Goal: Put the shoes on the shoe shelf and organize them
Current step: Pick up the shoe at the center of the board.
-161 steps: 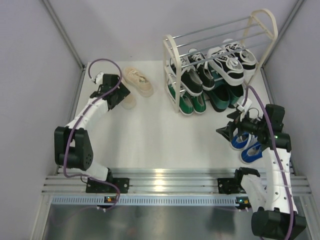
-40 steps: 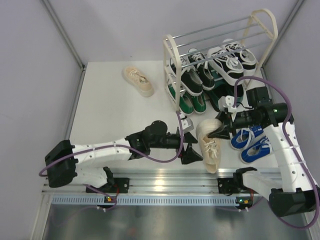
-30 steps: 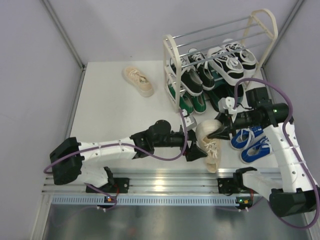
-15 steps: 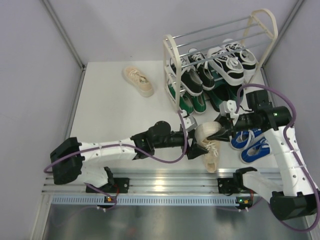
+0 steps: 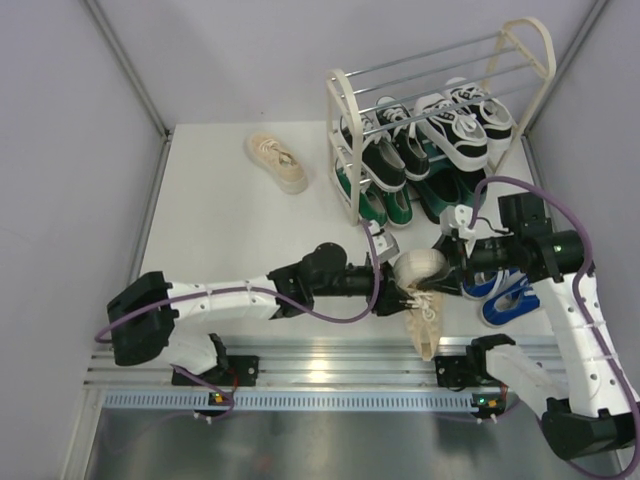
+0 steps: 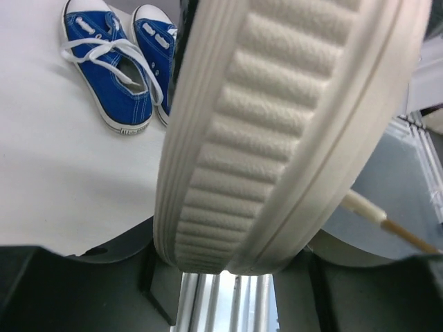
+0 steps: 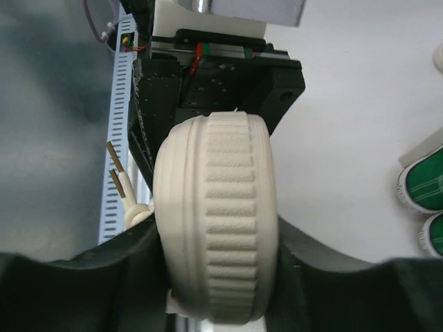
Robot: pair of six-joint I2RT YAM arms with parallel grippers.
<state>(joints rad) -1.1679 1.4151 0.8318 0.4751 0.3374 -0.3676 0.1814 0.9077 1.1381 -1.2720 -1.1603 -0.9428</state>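
A cream chunky sneaker [image 5: 421, 300] hangs above the table's near right part, heel toward the front rail. My right gripper [image 5: 447, 262] is starting to open at its toe end, and its ribbed sole [image 7: 218, 214] is still between both jaws. My left gripper [image 5: 395, 297] reaches in from the left, and the sole [image 6: 277, 124] sits between its fingers, touching both. The other cream sneaker [image 5: 277, 162] lies at the back left. The shoe shelf [image 5: 343, 100] stands at the back right with black sneakers [image 5: 385, 150] and striped sneakers [image 5: 465, 125] on it.
Blue sneakers [image 5: 500, 295] [image 6: 111, 76] lie on the table under my right arm. Green sneakers [image 5: 385, 207] [image 7: 422, 187] and dark green loafers [image 5: 440, 195] sit at the shelf's foot. The metal rail [image 5: 330, 360] runs along the near edge.
My left gripper has reached the hanging cream sneaker and closed its fingers round the sole. My right gripper is starting to open and has shifted slightly with the shoe.
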